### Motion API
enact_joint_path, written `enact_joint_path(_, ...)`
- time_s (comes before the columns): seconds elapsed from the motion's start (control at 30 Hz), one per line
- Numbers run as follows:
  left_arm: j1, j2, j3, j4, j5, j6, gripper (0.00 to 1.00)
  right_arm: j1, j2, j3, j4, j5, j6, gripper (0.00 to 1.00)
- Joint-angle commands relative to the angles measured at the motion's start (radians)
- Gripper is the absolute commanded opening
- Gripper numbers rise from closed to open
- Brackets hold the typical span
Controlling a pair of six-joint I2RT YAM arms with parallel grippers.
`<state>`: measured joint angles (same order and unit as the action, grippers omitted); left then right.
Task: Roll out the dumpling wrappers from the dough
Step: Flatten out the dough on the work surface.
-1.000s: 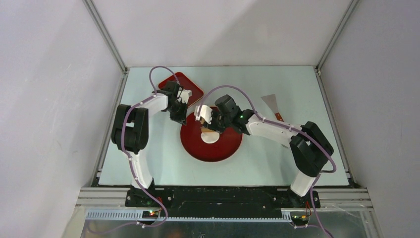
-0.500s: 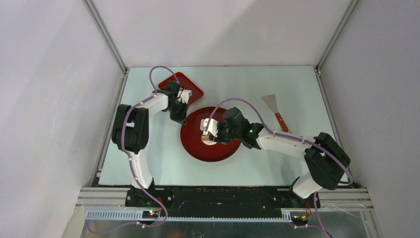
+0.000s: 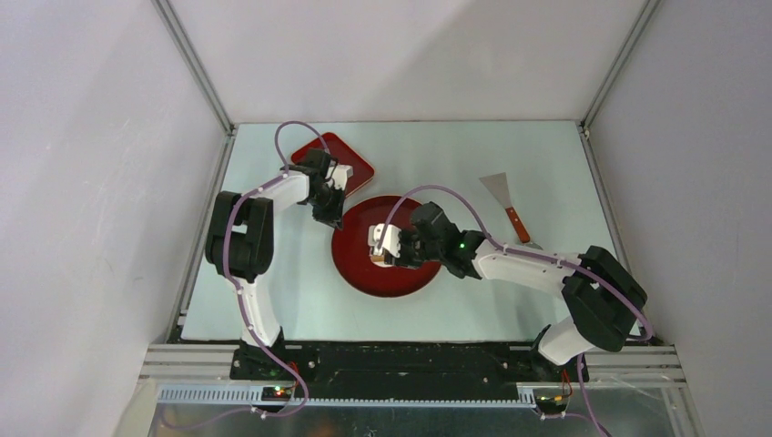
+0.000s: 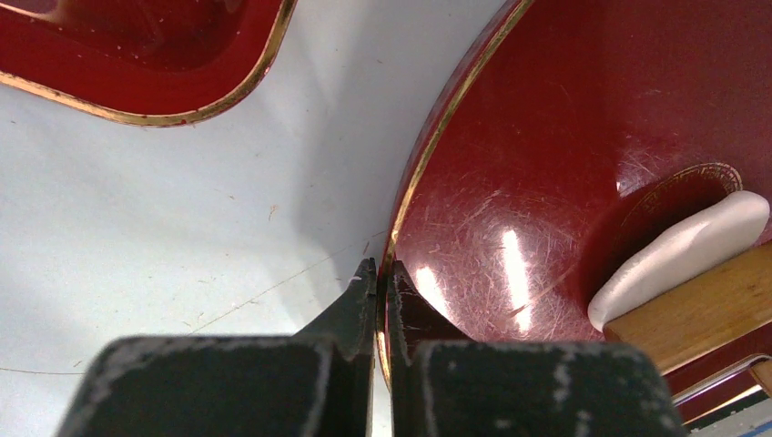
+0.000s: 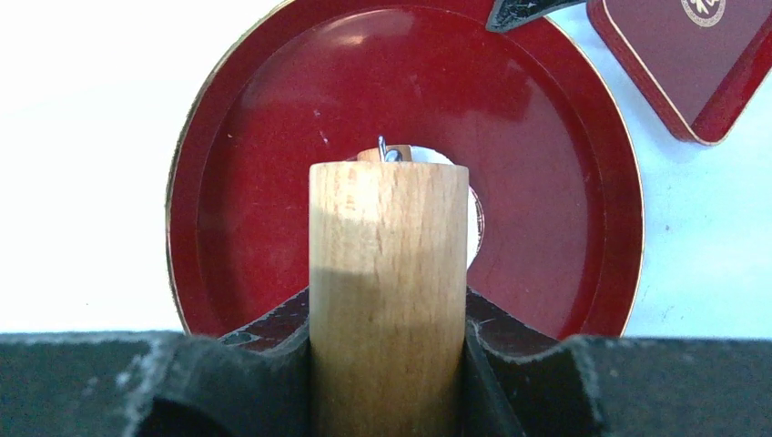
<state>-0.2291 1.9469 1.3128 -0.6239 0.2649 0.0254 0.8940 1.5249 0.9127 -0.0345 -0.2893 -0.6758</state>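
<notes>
**A:** What does each gripper have?

**B:** The left gripper (image 4: 378,284) is pinched closed on the gold edge of the round red lacquered plate (image 4: 510,164). I take that as steadying it. The right gripper (image 5: 389,314) is clamped round one end of the pale wooden rolling pin (image 5: 389,246).

**A:** And the dough?

**B:** The soft white dough wrapper (image 4: 683,250) lies mid-plate under the pin's far end, just ahead of the right gripper's fingertips. From the left gripper it sits ahead and off to the right, apart from its jaws. The pin hides most of it, so I cannot tell how round its edge is.

**A:** How will it handle?

**B:** I'd judge it light, limp and a little tacky. It should stretch or tear once thin, and it could cling to the pin. I wouldn't pinch the middle. Lifting it by the edge, or sliding something flat beneath it, looks safer.

**A:** Counts?

**B:** One wrapper in sight, one pin and one round plate. There is also one rounded-square red tray (image 4: 155,55) beyond the left gripper, and one metal scraper with a wooden handle (image 3: 506,206) out past the right arm.
</notes>
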Motion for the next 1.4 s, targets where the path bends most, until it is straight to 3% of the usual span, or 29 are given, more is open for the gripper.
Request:
enact_joint_path(0.0, -0.007, 0.038, 0.006, -0.003, -0.053, -0.018, 0.0, 0.051, 0.047, -0.061, -0.279, -0.116, 0.039, 0.0)
enact_joint_path(0.83, -0.006, 0.036, 0.006, -0.003, -0.046, -0.018, 0.0, 0.088, -0.024, -0.036, -0.355, -0.176, 0.094, 0.0)
enact_joint_path(1.07, -0.006, 0.037, 0.008, -0.003, -0.045, -0.016, 0.0, 0.048, -0.135, 0.13, -0.311, -0.06, 0.139, 0.0)
enact_joint_path(1.37, -0.007, 0.041, 0.008, -0.003, -0.045, -0.015, 0.0, 0.015, 0.009, 0.204, -0.157, 0.073, 0.178, 0.0)
